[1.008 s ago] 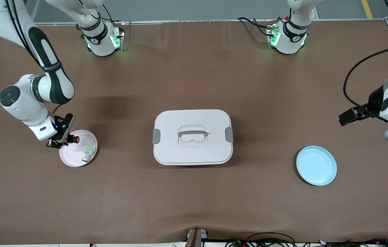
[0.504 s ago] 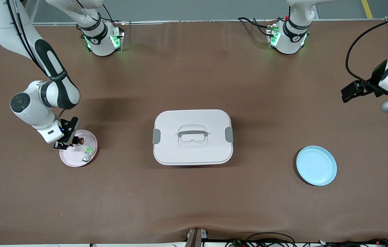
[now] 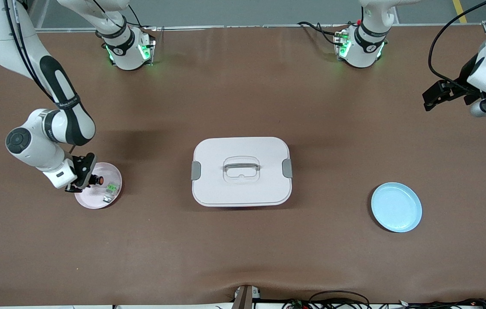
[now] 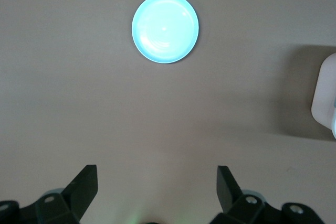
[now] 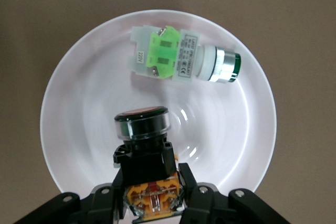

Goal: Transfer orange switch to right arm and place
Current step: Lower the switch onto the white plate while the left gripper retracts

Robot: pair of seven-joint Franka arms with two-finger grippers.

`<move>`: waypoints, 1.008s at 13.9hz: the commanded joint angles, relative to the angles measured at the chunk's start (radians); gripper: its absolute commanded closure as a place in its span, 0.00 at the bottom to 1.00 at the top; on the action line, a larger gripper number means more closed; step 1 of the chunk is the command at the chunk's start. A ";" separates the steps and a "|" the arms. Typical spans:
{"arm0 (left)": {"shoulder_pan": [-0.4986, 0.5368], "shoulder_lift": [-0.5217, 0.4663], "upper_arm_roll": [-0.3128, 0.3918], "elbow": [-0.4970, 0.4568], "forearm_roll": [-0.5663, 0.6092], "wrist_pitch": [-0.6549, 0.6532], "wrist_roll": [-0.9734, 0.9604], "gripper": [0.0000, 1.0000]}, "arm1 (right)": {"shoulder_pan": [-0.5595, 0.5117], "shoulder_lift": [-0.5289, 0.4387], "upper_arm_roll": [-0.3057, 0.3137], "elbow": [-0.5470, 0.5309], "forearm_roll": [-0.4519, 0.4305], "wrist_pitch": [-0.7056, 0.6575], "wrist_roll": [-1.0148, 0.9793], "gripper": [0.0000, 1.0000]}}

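My right claw (image 3: 85,182) sits low over the small round pink plastic plate (image 3: 114,174) at the right arm's end of the brown counter (image 3: 243,249), its fingers (image 5: 202,195) pinching the small black push-button switch with the orange cap (image 3: 97,179). In the right wrist view that orange switch (image 5: 143,129) is clamped at its body and juts out over the plate's middle. Just beside it, lying flat on the pink plate, is a green-and-silver switch part (image 5: 184,60). At the counter's middle stands a white rectangular plastic box with a handled lid (image 3: 241,171). A round light-blue plate (image 3: 396,207) lies toward the left arm's end. My left claw (image 4: 157,187) hangs spread wide, well above the bare counter.
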 commanded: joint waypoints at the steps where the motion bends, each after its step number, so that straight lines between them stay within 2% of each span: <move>1: -0.053 -0.020 0.080 -0.029 -0.016 0.042 0.070 0.00 | -0.028 0.022 0.021 0.031 -0.001 -0.018 -0.002 1.00; 7: -0.052 -0.014 0.074 -0.014 -0.018 0.037 0.099 0.00 | -0.031 0.054 0.021 0.042 0.000 -0.013 0.003 1.00; 10: -0.052 -0.016 0.069 -0.014 -0.073 0.031 0.102 0.00 | -0.026 0.058 0.021 0.045 0.004 -0.010 0.006 1.00; 14: -0.050 -0.022 0.069 -0.009 -0.076 0.014 0.104 0.00 | -0.026 0.066 0.021 0.048 0.007 -0.005 0.007 1.00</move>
